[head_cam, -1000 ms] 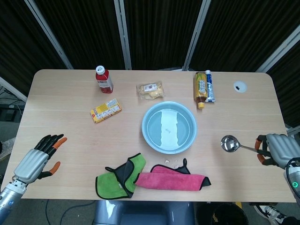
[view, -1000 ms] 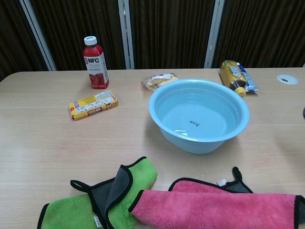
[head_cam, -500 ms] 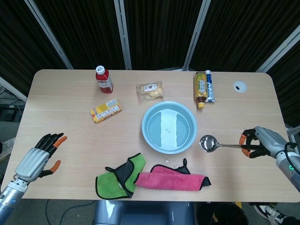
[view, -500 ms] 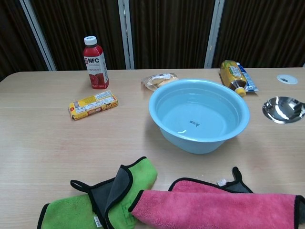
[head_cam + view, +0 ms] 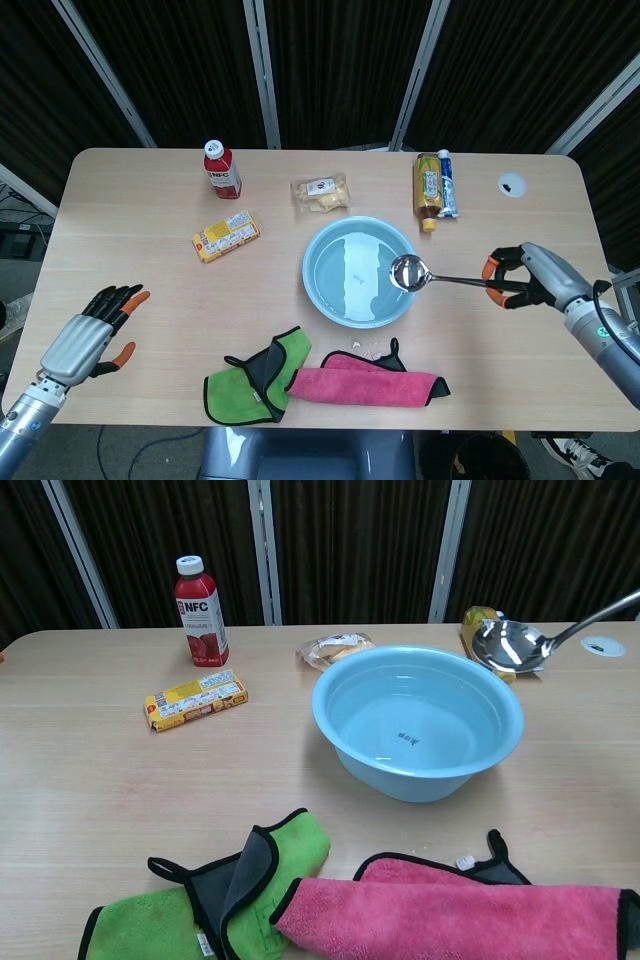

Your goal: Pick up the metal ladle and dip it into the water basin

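Head view: ladle (image 5: 409, 272) handle between right fingers (image 5: 495, 270).

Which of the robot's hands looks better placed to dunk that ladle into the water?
The right hand. It already grips the metal ladle by its handle, with the bowl above the water basin. The left hand rests far off, fingers apart, holding nothing.

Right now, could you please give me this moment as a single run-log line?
right hand: holds metal ladle | ladle bowl: above water basin, not dipped | left hand: open, empty
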